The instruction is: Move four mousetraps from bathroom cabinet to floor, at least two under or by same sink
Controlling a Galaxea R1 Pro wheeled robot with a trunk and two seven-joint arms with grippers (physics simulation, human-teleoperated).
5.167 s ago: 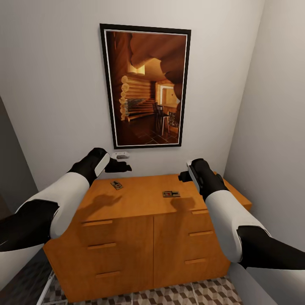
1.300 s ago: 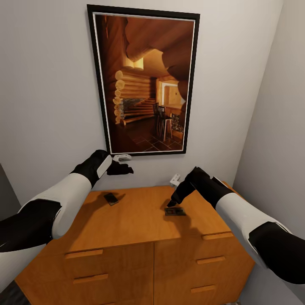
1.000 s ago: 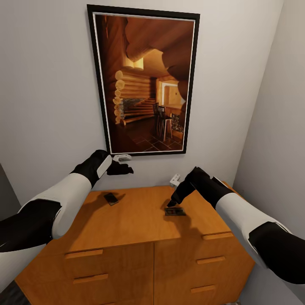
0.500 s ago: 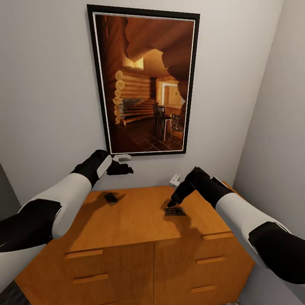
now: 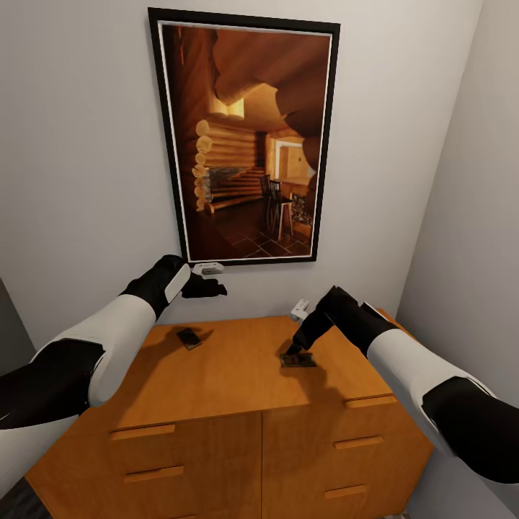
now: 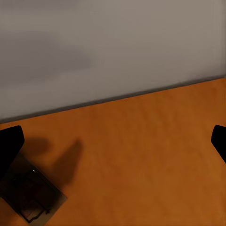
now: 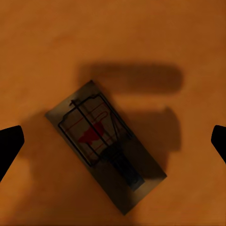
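Right gripper [image 5: 292, 355] poised over mousetrap [image 7: 104, 143] on cabinet [image 5: 231, 367] top, jaws apart. Left gripper [image 5: 216, 288] raised above second mousetrap [image 5: 189, 337], jaws apart.

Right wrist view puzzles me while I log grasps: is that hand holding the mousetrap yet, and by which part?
Nothing is held. The right hand is open, fingertips wide apart above the mousetrap, which lies flat on the cabinet.

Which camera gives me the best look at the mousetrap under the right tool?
The right wrist view: the mousetrap lies flat on the cabinet top, with its wire parts and red spot clear, between the open right tool. The head view shows it small and dark, partly hidden by that tool.
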